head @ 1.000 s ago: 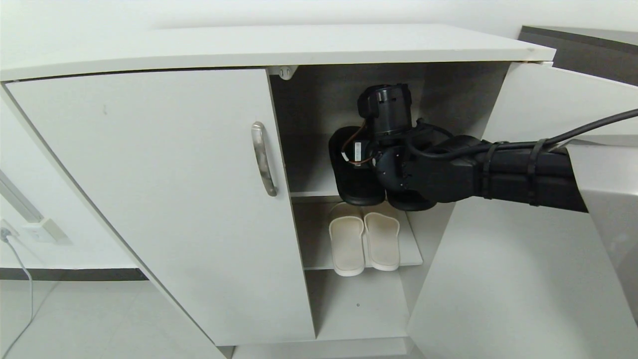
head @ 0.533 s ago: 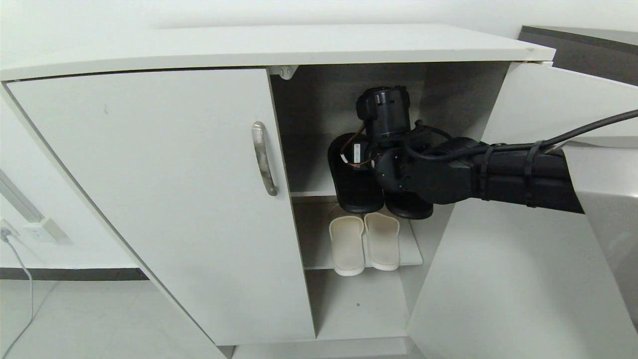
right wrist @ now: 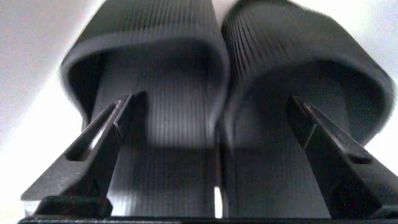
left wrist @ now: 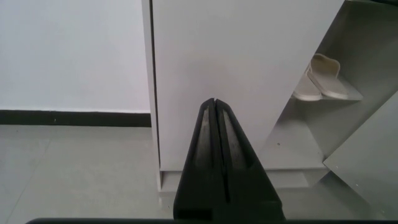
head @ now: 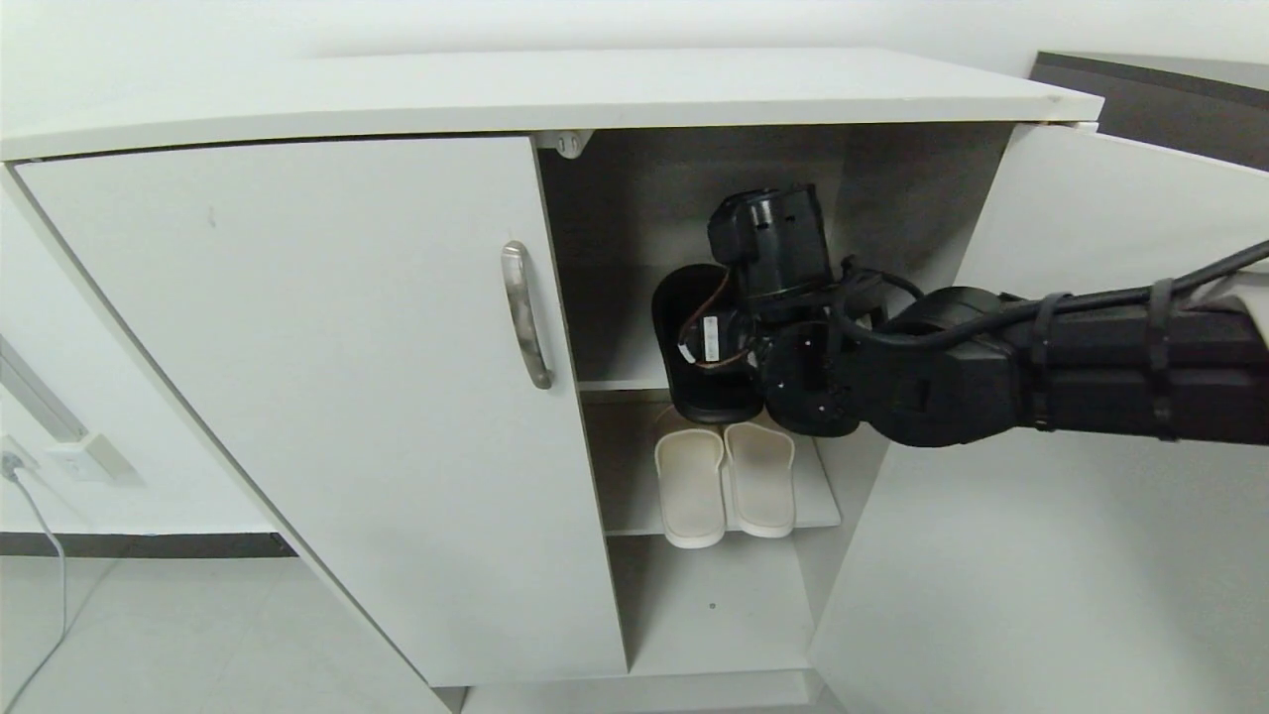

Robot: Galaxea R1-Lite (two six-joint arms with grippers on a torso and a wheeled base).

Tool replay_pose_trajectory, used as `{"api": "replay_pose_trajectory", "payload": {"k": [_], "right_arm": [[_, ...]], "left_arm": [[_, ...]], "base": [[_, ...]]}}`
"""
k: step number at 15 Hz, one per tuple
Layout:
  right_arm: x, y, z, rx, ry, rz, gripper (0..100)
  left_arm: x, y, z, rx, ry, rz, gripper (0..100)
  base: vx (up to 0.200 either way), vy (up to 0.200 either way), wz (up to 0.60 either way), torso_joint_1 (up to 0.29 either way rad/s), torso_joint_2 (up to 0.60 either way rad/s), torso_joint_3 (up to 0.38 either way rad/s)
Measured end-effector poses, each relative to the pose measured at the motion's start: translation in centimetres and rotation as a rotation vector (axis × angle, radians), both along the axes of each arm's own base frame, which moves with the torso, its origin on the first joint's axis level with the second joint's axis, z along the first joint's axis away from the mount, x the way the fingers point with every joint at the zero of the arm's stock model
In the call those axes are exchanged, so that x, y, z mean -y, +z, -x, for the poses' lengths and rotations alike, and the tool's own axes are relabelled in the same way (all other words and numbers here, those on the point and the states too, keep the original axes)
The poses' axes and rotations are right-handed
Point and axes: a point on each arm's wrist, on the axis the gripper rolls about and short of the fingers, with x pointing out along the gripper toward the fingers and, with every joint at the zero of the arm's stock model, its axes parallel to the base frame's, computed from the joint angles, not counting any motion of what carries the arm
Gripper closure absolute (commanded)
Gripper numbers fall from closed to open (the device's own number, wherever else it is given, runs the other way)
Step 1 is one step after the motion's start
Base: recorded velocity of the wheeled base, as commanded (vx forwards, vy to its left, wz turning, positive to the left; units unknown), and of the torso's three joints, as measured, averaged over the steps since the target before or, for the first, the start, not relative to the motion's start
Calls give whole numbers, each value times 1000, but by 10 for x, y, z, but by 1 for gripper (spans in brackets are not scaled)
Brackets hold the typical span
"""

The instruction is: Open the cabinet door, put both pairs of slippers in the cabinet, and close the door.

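A pair of black slippers point(head: 699, 382) lies on the cabinet's upper shelf point(head: 620, 385), heels overhanging the front edge. My right gripper point(right wrist: 210, 99) is just in front of them inside the cabinet, open, one finger at the opening under each strap. A pair of white slippers point(head: 724, 481) sits side by side on the middle shelf point(head: 821, 511), also seen in the left wrist view point(left wrist: 323, 78). My left gripper point(left wrist: 214, 106) hangs low outside the cabinet above the floor, shut and holding nothing.
The cabinet's point(head: 555, 89) left door point(head: 297, 397) is closed, with a metal handle point(head: 523, 317). Its right door point(head: 1041, 555) is swung wide open beneath my right arm. The bottom compartment point(head: 714, 605) is bare. A wall socket and cable point(head: 20, 466) are at the far left.
The black slippers dropped a little onto the upper shelf and stayed. My right arm has shifted only a little, its gripper still close to them.
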Motion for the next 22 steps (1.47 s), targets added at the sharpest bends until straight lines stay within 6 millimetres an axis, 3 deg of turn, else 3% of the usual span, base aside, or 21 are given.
{"api": "replay_pose_trajectory", "payload": {"k": [3, 9, 10, 14, 22], "right_arm": [[20, -6, 28, -18, 26, 14, 0], [63, -12, 106, -23, 224, -46, 0], [66, -11, 113, -15, 238, -69, 100], [71, -21, 126, -38, 271, -58, 100], [63, -42, 121, -41, 288, -56, 100]], "left_arm": [[0, 0, 0, 0, 1, 0, 100], [0, 0, 0, 0, -1, -1, 100], [0, 0, 0, 0, 0, -2, 100], [0, 0, 0, 0, -1, -1, 100], [0, 0, 0, 1, 0, -1, 100]], "base": [[0, 0, 0, 0, 0, 0], [0, 0, 0, 0, 0, 0], [0, 0, 0, 0, 0, 0], [0, 0, 0, 0, 0, 0], [0, 0, 0, 0, 0, 0]]}}
